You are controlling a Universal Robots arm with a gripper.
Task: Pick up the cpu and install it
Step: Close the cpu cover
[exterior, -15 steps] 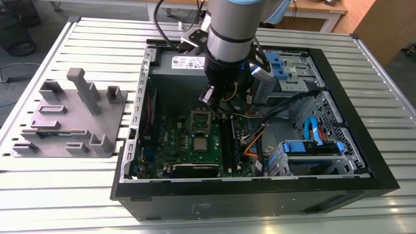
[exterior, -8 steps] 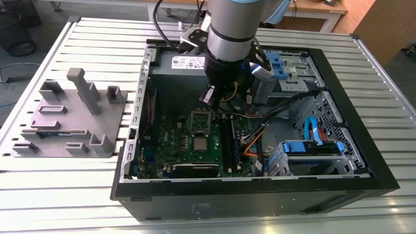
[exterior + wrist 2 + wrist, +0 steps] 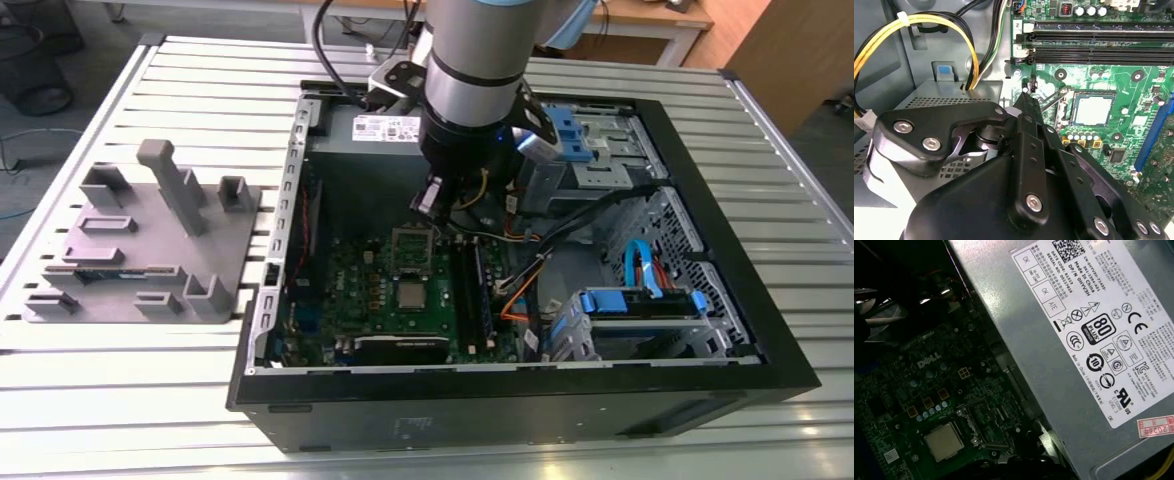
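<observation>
While the end effector (image 3: pixel 1026 97) hangs above the motherboard (image 3: pixel 400 300), its grip is shut and empty. The cpu (image 3: pixel 1093 110) lies on that board, near the tip.

We see the cpu (image 3: pixel 412 293) lying in its socket on the motherboard (image 3: pixel 360 280) inside the computer case (image 3: pixel 721 300), just beyond the tool (image 3: pixel 430 203), beside the memory slots (image 3: pixel 473 285).
</observation>
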